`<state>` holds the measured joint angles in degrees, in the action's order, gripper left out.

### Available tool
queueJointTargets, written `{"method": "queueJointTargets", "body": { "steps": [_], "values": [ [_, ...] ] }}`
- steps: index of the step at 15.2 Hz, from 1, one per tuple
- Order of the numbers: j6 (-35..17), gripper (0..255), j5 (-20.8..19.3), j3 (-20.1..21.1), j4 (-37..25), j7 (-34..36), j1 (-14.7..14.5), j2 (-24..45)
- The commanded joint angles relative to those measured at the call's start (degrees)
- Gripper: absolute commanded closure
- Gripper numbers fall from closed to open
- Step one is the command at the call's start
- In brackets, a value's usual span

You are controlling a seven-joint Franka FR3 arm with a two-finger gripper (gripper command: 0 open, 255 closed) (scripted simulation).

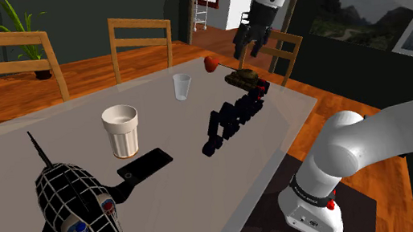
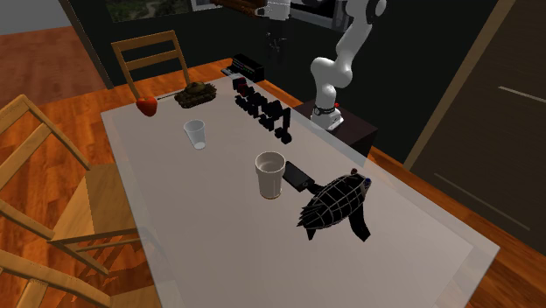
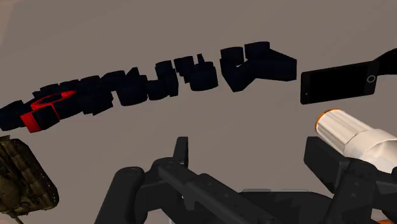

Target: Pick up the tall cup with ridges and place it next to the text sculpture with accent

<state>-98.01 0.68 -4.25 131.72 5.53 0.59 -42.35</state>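
Observation:
The tall ridged cup (image 1: 122, 131) is cream-white and stands upright mid-table, beside a black phone (image 1: 144, 165). It also shows in the second exterior view (image 2: 270, 174) and in the wrist view (image 3: 354, 136), past one finger. The text sculpture (image 1: 234, 117) is a row of black letters with a red accent at its end nearest the toy tank. My gripper (image 1: 251, 47) hangs open high above the table's far end, to one side of the toy tank, well away from the cup (image 2: 276, 41). Its fingers (image 3: 130, 188) stand apart with nothing between them.
A small clear cup (image 1: 182, 86), an olive toy tank (image 1: 244, 78) and a red fruit (image 1: 210, 63) stand at the far end. A big black wire-patterned fish figure (image 1: 74, 208) lies at the near end. Wooden chairs (image 1: 139, 40) line the table's far side.

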Motion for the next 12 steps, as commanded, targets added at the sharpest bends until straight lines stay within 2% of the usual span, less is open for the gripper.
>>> {"method": "queueJointTargets", "body": {
  "steps": [1, 12],
  "values": [
    [0.0, 0, 0.0, 0.0, 0.0, 0.0, 0.0, 0.0],
    [-15.8, 0, 3.3, 10.5, 1.7, 12.4, -2.9, 12.4]
  ]
}}
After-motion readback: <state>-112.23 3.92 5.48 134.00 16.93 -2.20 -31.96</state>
